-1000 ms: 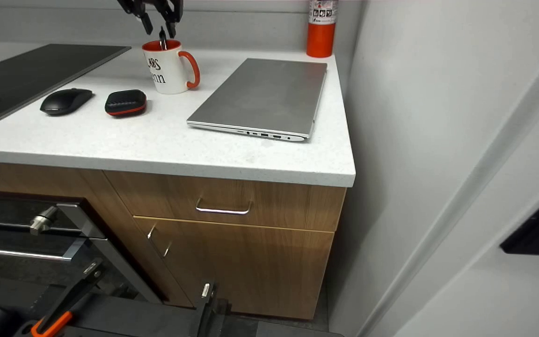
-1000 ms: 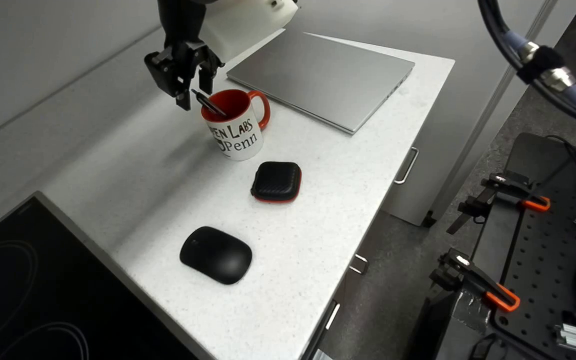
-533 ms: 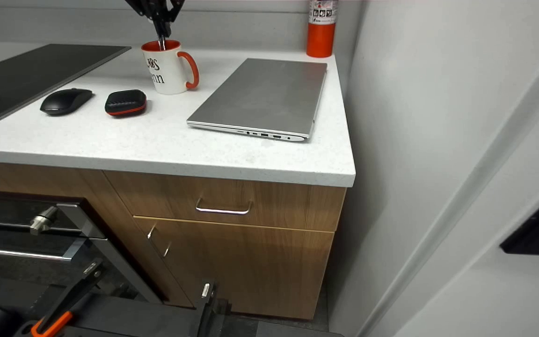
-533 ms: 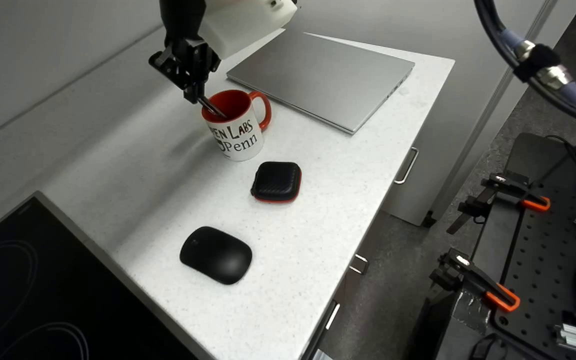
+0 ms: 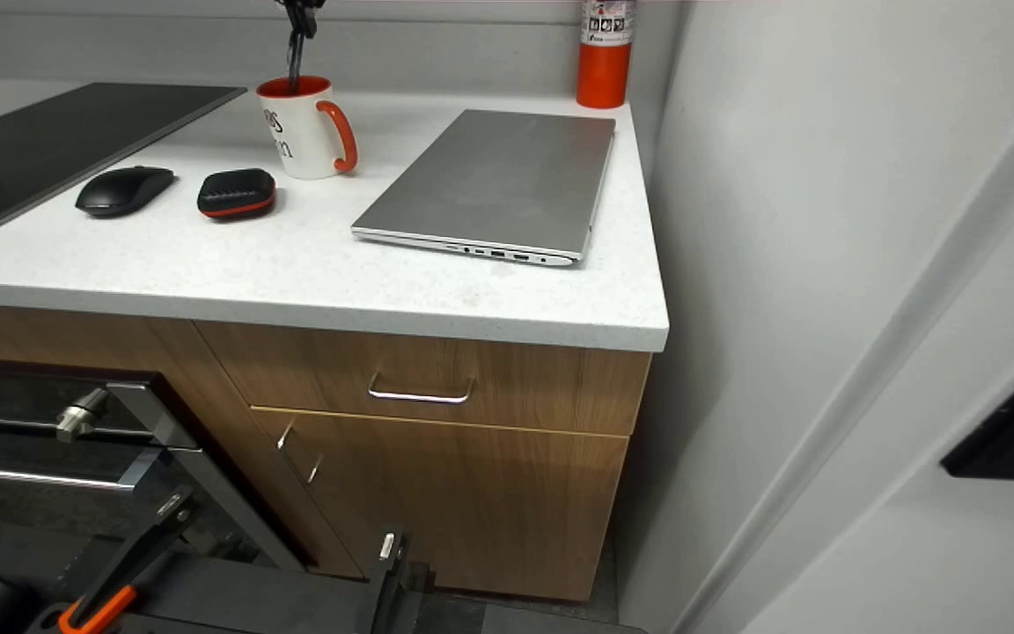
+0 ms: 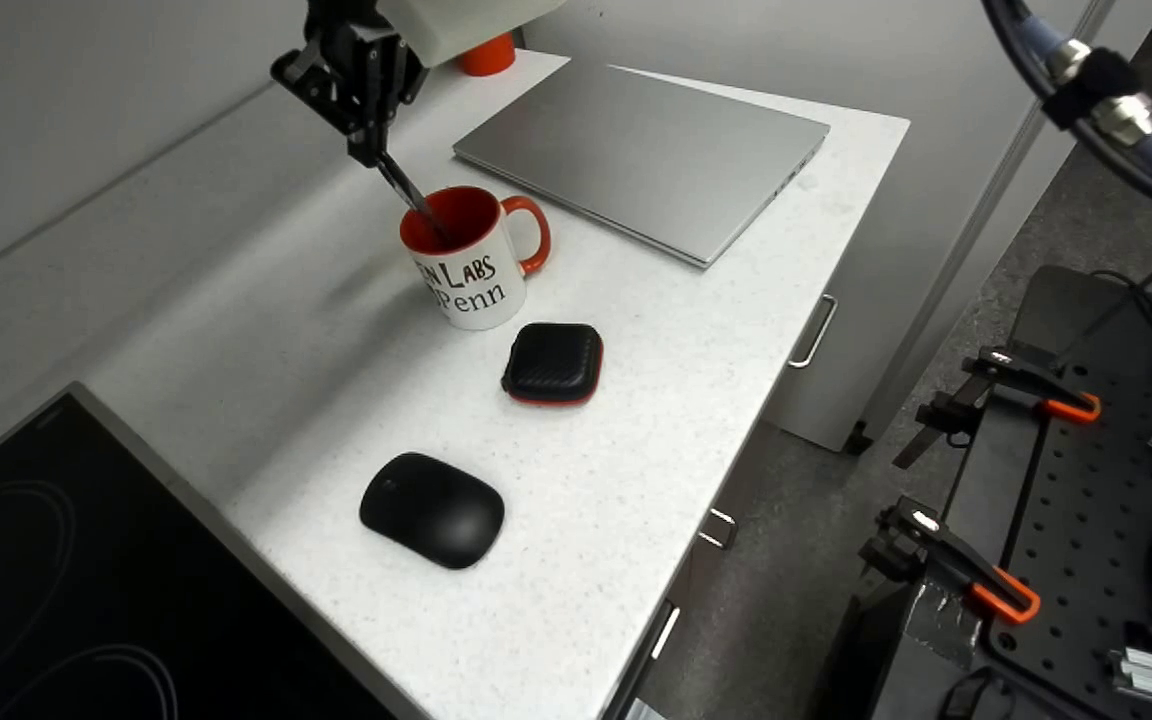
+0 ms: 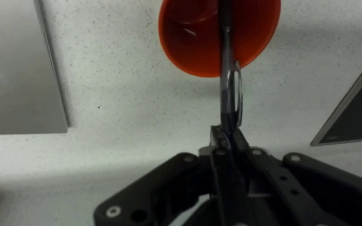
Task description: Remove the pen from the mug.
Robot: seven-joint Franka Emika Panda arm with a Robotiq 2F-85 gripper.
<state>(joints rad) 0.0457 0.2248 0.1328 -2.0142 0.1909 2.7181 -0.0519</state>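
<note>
The white mug (image 5: 300, 141) with red rim and red handle stands on the counter in both exterior views, and its print faces out in an exterior view (image 6: 476, 290). In the wrist view its red inside (image 7: 196, 59) is at the top. The dark pen (image 5: 295, 66) leans up out of the mug, its lower end inside; it also shows in an exterior view (image 6: 402, 184) and the wrist view (image 7: 227, 91). My gripper (image 7: 229, 133) is shut on the pen's top end, above the rim, also in both exterior views (image 5: 300, 28) (image 6: 368, 150).
A black case with red edge (image 6: 554, 362) lies just in front of the mug, with a black mouse (image 6: 432, 510) beyond it. A silver laptop (image 5: 498, 180) lies on the handle side. A black cooktop (image 6: 46, 580) and a red canister (image 5: 604, 75) are also on the counter (image 5: 437, 308).
One second ago the gripper was open around the pen's top. It shut on the pen, then rose, pulling more of it out of the mug. The mug has shifted and turned slightly.
</note>
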